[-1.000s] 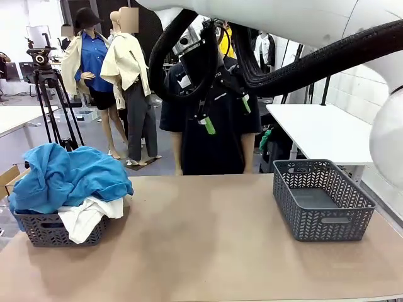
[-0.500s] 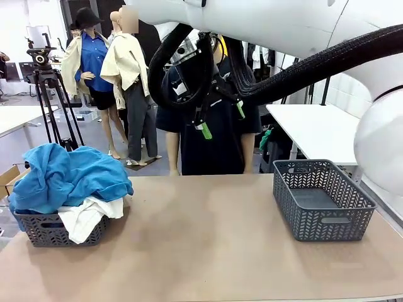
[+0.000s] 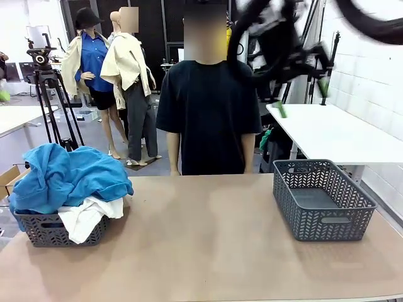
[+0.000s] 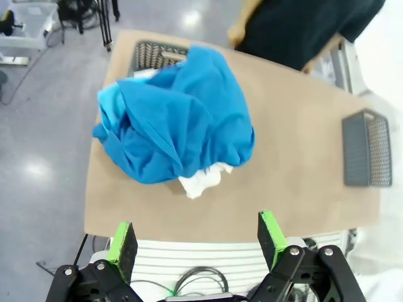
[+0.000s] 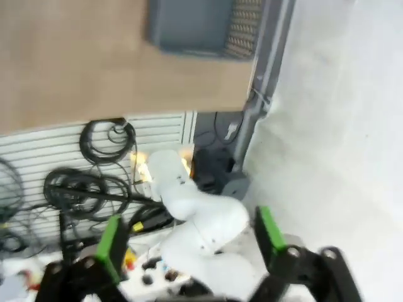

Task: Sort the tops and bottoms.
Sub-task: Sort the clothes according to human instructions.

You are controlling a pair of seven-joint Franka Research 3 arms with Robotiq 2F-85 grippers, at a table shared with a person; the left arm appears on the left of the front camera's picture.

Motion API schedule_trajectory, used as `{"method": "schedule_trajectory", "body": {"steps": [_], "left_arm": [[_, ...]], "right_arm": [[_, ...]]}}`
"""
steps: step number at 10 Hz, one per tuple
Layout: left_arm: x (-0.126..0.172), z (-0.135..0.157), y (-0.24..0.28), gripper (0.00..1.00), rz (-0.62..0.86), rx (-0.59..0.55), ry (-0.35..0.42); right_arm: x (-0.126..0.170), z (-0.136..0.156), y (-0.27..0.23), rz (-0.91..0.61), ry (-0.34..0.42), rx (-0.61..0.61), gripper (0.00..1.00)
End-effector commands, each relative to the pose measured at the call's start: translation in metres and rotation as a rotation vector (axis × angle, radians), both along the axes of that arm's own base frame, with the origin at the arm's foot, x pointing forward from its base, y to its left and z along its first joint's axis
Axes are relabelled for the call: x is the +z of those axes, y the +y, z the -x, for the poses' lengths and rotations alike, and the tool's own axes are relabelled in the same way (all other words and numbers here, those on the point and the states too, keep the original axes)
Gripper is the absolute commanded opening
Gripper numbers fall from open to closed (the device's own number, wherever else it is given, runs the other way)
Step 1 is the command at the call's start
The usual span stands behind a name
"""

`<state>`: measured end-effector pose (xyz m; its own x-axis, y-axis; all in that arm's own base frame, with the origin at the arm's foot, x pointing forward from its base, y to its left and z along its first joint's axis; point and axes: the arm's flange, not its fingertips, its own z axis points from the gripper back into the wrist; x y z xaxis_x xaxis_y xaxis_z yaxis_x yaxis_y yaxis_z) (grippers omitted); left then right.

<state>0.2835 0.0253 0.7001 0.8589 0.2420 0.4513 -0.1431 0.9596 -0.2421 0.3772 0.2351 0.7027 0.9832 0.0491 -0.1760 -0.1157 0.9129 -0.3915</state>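
The tops are piled in a grey basket (image 3: 56,229) at the table's left. Royal blue ones (image 3: 69,176) lie uppermost, a white one (image 3: 85,217) hangs over the front rim, and a lighter turquoise one (image 4: 110,100) peeks out at one side. Any bottoms are hidden in the heap. My left gripper (image 4: 195,236) hovers open high above this pile (image 4: 179,123), holding nothing. My right gripper (image 3: 303,97) is a blur in the air at the upper right, above the table. It is open and holds nothing (image 5: 189,236).
An empty grey basket (image 3: 322,198) stands at the table's right, also seen from above (image 4: 365,148) (image 5: 201,28). A person in a black T-shirt (image 3: 208,107) stands at the far edge. Bare tabletop (image 3: 201,239) lies between the baskets.
The right arm, which hung in front of the person, has swung up and away to the right and now blurs. The clothes and baskets have not moved.
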Motion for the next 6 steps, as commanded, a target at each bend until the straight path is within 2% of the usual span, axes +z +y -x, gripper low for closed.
{"method": "schedule_trajectory", "body": {"steps": [1,2,3,4,6], "left_arm": [[-0.025,0.008,-0.031,1.00,-0.053,-0.054,-0.016],[-0.038,0.010,-0.045,1.00,-0.123,-0.113,-0.038],[-0.045,0.016,-0.051,1.00,-0.153,-0.162,-0.066],[-0.048,0.021,-0.057,1.00,-0.152,-0.194,-0.080],[-0.051,0.023,-0.057,1.00,-0.128,-0.218,-0.083]], "right_arm": [[-0.089,0.073,-0.081,-0.119,-0.079,-0.123,1.00],[-0.105,0.078,-0.096,-0.231,-0.088,-0.114,1.00],[-0.119,0.075,-0.096,-0.265,-0.072,-0.117,1.00],[-0.128,0.071,-0.097,-0.276,-0.100,-0.112,1.00],[-0.126,0.069,-0.101,-0.300,-0.129,-0.133,1.00]]}}
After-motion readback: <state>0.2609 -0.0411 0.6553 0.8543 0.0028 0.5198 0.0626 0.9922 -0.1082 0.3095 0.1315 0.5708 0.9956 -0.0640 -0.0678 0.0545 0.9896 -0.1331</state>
